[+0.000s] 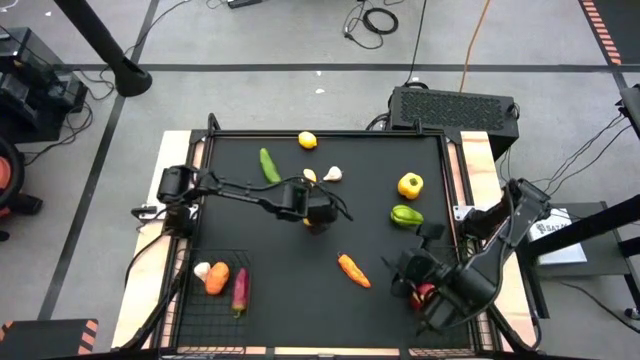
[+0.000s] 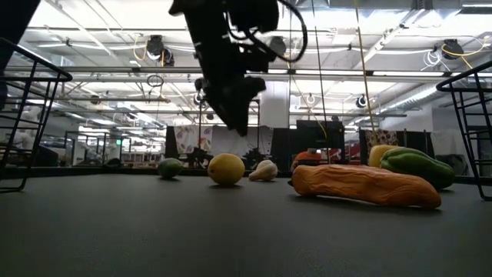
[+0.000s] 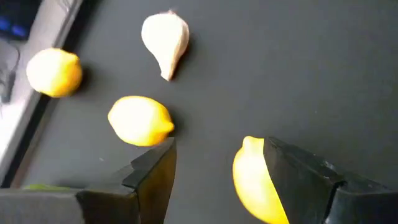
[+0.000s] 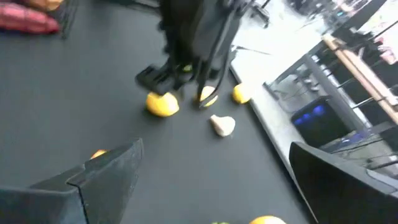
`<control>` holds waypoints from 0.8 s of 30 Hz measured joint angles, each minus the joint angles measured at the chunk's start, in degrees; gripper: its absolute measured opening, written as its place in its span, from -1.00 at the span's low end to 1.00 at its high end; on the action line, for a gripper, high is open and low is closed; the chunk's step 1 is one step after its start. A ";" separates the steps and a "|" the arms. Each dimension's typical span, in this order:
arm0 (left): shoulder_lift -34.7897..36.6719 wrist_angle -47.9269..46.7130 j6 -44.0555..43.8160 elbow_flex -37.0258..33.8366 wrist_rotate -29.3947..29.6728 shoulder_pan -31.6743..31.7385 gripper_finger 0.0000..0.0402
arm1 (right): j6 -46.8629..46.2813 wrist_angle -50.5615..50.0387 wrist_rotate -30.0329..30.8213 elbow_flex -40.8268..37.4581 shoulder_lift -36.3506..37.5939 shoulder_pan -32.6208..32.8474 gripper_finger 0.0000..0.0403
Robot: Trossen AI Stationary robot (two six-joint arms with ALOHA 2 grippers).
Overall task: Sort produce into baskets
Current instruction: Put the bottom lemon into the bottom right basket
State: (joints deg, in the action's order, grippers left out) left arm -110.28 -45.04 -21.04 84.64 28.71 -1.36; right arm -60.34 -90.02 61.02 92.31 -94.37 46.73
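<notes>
From above, the left gripper was seen over the middle of the table beside a lemon and garlic, while the right gripper was held by the right basket; a carrot lay in the left basket. In the left wrist view, the spread jaws were seen with a lemon against one finger, not pinched. In the right wrist view its own jaws were seen spread wide and empty; no writing could be read.

A lemon lies partly behind one finger of the left pincer. In the overhead view, the right arm covers most of a red piece.
</notes>
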 joint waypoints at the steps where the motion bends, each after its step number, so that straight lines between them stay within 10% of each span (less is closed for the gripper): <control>1: -0.62 0.00 -1.59 0.00 -0.09 0.19 0.23 | 0.26 0.00 0.57 0.00 0.00 -0.35 0.95; 24: -3.34 1.38 -14.75 -0.69 0.04 -4.76 0.72 | 6.08 0.00 0.45 -0.02 -0.05 -7.72 0.95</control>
State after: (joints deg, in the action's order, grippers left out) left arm -113.63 -43.66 -35.80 83.95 28.75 -6.12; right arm -54.26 -90.02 61.47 92.29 -94.42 39.01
